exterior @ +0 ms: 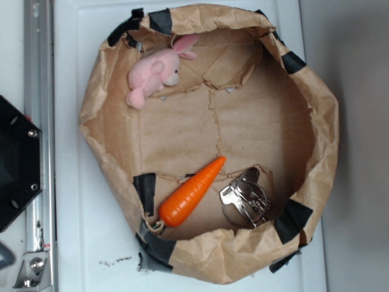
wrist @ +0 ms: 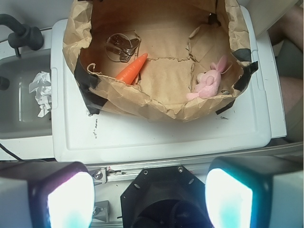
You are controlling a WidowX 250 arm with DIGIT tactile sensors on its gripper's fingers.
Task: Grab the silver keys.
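The silver keys [exterior: 245, 199] lie on the floor of a brown paper tub [exterior: 313, 115], near its lower right side, just right of an orange carrot [exterior: 192, 192]. From the wrist camera the keys [wrist: 122, 46] show at the tub's far left, beside the carrot [wrist: 132, 70]. My gripper [wrist: 149, 199] is open, its two pale pads wide apart at the bottom of the wrist view with nothing between them. It hangs well back from the tub, over the black robot base [wrist: 164, 199]. The gripper does not show in the exterior view.
A pink plush rabbit [exterior: 157, 71] lies at the tub's upper left; in the wrist view the rabbit [wrist: 209, 81] is at the right. The tub [wrist: 161, 102] stands on a white board [wrist: 156, 130]. Crumpled white paper [wrist: 42, 90] lies in a grey tray on the left.
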